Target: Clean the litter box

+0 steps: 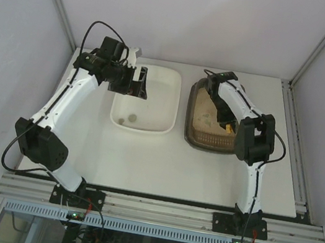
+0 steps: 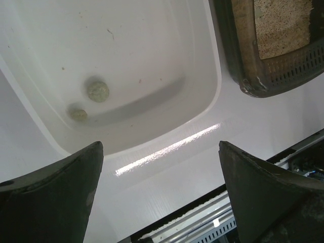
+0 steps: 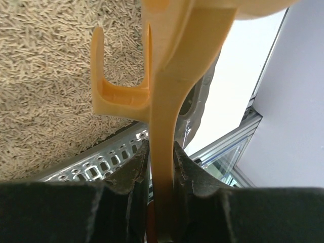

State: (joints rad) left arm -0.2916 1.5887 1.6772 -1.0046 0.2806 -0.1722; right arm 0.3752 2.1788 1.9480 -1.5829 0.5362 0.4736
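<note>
Right jaws clamped on a yellow scoop (image 3: 167, 96) over the litter box (image 1: 204, 119); left jaws spread wide and empty above the white tub (image 1: 153, 101).

The dark brown litter box sits on the white worktop (image 1: 142, 162) at the right, just beside the tub with a narrow strip of worktop between them. Beige litter (image 3: 45, 76) fills it. The right arm (image 1: 240, 110) reaches across its right side and hides that part from above. Its jaws are pinched tight on the scoop's flat handle, which hangs over the box's slotted rim (image 3: 101, 159) and the litter. The scoop's head can be seen only in part. In the tub lie two small greenish-grey lumps (image 2: 98, 91), close together near one end. The left jaws hold nothing.
</note>
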